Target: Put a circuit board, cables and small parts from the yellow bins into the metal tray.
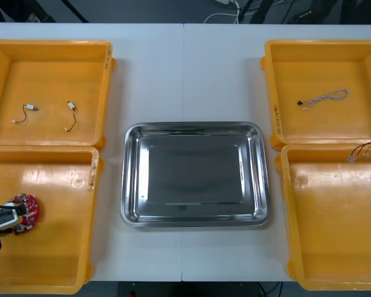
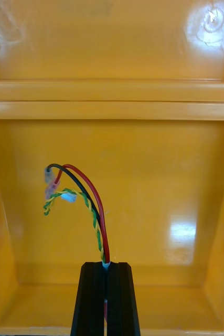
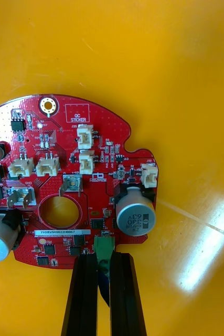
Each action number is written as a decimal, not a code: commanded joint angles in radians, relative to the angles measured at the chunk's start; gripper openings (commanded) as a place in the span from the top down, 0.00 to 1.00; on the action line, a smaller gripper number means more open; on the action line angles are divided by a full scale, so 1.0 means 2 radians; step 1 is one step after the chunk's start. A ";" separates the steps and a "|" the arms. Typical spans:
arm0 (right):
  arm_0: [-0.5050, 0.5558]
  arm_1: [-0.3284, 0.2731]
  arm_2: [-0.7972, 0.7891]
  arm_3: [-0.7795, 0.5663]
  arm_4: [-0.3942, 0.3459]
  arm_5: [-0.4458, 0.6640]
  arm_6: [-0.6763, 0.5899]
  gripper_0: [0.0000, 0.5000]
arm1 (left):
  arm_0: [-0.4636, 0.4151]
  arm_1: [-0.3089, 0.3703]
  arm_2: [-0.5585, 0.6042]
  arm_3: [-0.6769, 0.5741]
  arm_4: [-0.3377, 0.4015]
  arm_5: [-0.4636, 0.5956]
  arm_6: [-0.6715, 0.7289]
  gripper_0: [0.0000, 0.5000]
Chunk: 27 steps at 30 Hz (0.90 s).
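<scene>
Holding nothing yet, metal tray (image 1: 192,126) sits bare mid-table; left gripper (image 3: 104,257) is clamped on the red circuit board (image 3: 64,173) edge in near-left bin (image 1: 90,185), right gripper (image 2: 106,265) on a red-black-yellow cable bundle (image 2: 97,223) above near-right bin (image 1: 285,204); two short cables with white connectors and blue-white cable (image 1: 324,97) lie untouched.

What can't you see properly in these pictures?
Front view: the left end effector is cut off by the picture's edge and covers part of the circuit board.
Right wrist view: the right end effector hides the gripped end of the cables between its shut fingers.
Front view: the connectors on the two short cables in the far left yellow bin are too small to identify.
</scene>
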 commanded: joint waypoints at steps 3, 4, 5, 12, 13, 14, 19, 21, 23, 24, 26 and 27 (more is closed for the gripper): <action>-0.012 -0.028 -0.014 -0.018 -0.024 -0.020 0.026 1.00 | -0.018 0.015 -0.007 0.004 0.007 -0.006 -0.017 1.00; -0.012 -0.033 -0.012 -0.018 -0.031 -0.025 0.026 1.00 | -0.021 0.015 -0.007 0.004 0.008 -0.006 -0.016 1.00; -0.012 -0.036 -0.009 -0.018 -0.037 -0.031 0.027 1.00 | -0.024 0.015 -0.006 0.004 0.009 -0.006 -0.016 1.00; -0.017 -0.065 0.020 -0.019 -0.072 -0.072 0.029 1.00 | -0.045 0.013 0.010 -0.002 0.015 0.023 -0.007 1.00; -0.022 -0.067 0.025 -0.019 -0.072 -0.072 0.030 1.00 | -0.045 0.012 0.016 -0.003 0.015 0.031 -0.006 1.00; -0.028 -0.068 0.034 -0.019 -0.072 -0.072 0.031 1.00 | -0.045 0.011 0.024 -0.006 0.016 0.040 -0.003 1.00; -0.066 -0.078 0.083 -0.020 -0.069 -0.072 0.031 1.00 | -0.045 0.001 0.065 -0.024 0.021 0.093 0.007 1.00; -0.082 -0.079 0.103 -0.020 -0.066 -0.072 0.032 1.00 | -0.045 -0.005 0.079 -0.029 0.022 0.111 0.013 1.00; -0.097 -0.079 0.126 -0.021 -0.064 -0.073 0.033 1.00 | -0.045 -0.011 0.095 -0.037 0.024 0.134 0.021 1.00; -0.106 -0.079 0.140 -0.020 -0.063 -0.076 0.034 1.00 | -0.046 -0.015 0.106 -0.043 0.023 0.147 0.030 1.00; -0.121 -0.079 0.162 -0.021 -0.060 -0.079 0.034 1.00 | -0.047 -0.021 0.120 -0.059 0.018 0.171 0.050 1.00; -0.127 -0.079 0.171 -0.021 -0.059 -0.081 0.034 1.00 | -0.048 -0.023 0.128 -0.066 0.017 0.184 0.061 1.00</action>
